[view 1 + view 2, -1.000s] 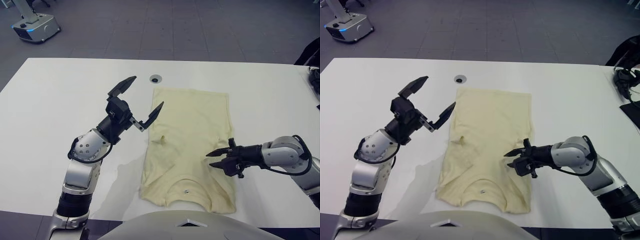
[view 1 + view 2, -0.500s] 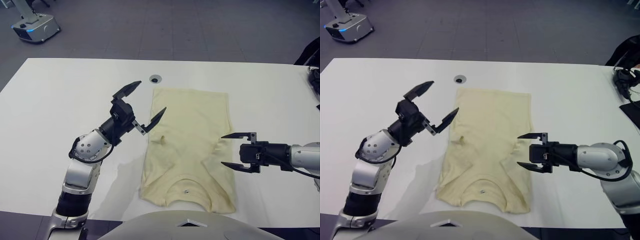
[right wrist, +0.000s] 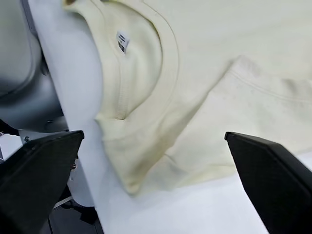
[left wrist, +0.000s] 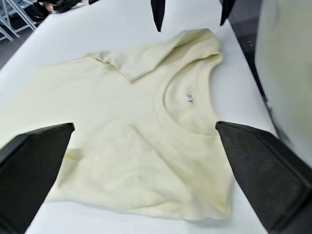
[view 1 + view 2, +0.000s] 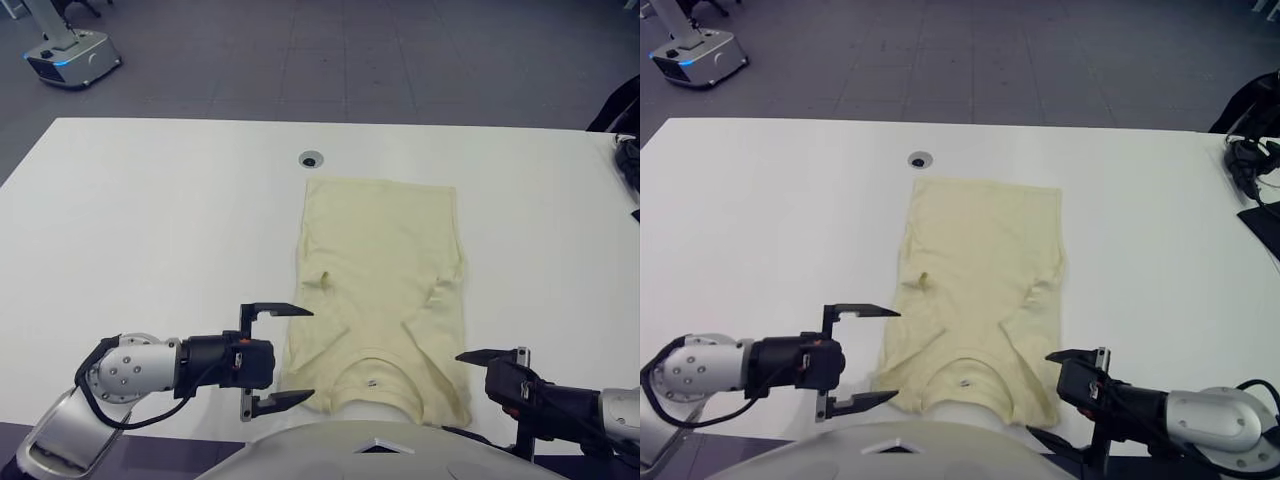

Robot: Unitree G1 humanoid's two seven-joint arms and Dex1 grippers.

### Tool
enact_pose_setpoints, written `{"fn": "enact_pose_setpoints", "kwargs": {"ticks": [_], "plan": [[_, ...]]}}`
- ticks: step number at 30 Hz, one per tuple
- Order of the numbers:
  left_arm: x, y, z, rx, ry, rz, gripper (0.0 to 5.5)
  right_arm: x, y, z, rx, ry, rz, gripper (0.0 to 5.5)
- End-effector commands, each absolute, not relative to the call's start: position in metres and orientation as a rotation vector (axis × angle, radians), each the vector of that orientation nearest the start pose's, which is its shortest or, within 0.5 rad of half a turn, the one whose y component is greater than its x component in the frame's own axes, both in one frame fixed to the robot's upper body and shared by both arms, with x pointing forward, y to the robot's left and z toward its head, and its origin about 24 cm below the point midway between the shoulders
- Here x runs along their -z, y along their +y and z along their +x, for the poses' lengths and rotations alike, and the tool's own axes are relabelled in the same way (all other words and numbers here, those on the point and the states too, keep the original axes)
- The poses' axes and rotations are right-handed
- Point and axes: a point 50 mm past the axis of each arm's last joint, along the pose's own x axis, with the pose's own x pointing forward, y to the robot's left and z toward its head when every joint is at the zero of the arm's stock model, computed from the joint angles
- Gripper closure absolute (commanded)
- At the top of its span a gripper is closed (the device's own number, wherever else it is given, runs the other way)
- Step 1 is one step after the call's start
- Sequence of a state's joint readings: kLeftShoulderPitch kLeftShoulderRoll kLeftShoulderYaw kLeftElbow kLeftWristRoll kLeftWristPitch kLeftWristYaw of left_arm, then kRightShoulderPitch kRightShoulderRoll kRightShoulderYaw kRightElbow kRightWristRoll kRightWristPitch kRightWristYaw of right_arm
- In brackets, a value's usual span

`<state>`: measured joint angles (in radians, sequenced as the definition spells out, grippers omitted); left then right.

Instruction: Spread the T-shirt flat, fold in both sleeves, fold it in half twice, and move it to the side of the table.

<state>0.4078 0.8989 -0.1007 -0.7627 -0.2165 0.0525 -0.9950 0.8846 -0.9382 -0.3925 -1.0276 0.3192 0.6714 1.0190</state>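
A pale yellow T-shirt (image 5: 380,260) lies flat on the white table (image 5: 150,220), both sleeves folded in and its collar (image 5: 372,362) at the near edge. My left gripper (image 5: 302,355) is open, low over the table at the shirt's near left shoulder corner, with nothing in it. My right gripper (image 5: 1040,393) is open at the near right shoulder corner, also holding nothing. In the left wrist view the left gripper (image 4: 145,125) frames the collar (image 4: 190,97). The right gripper (image 3: 154,133) spans the folded sleeve (image 3: 253,97) in the right wrist view.
A round cable hole (image 5: 312,158) sits just beyond the shirt's far left corner. Dark headphones and cables (image 5: 1248,165) lie at the table's right edge. A wheeled machine (image 5: 70,55) stands on the floor far left. Bare tabletop stretches left of the shirt.
The right gripper opened off the folded right sleeve. Both arms drew back to the near edge, each now level with a shoulder corner. The shirt has stayed put.
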Motion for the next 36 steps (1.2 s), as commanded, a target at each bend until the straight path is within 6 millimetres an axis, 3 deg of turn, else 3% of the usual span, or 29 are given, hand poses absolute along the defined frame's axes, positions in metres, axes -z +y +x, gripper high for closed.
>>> {"fn": "enact_pose_setpoints", "kwargs": {"ticks": [1,9,22,36], "plan": [[-0.104,0.162,0.117,1.485,0.232,0.651,0.1,-0.118,-0.21,0.074,-1.087,0.858,-0.443,0.12],[-0.083,0.166,0.112,1.473,0.334,0.774,0.1,-0.106,-0.212,0.077,-1.032,0.894,-0.538,0.12],[-0.066,0.159,0.108,1.471,0.352,0.768,0.1,-0.098,-0.212,0.084,-1.013,0.9,-0.651,0.12],[-0.058,0.16,0.11,1.452,0.385,0.798,2.68,-0.102,-0.212,0.085,-1.038,0.898,-0.655,0.1]]}}
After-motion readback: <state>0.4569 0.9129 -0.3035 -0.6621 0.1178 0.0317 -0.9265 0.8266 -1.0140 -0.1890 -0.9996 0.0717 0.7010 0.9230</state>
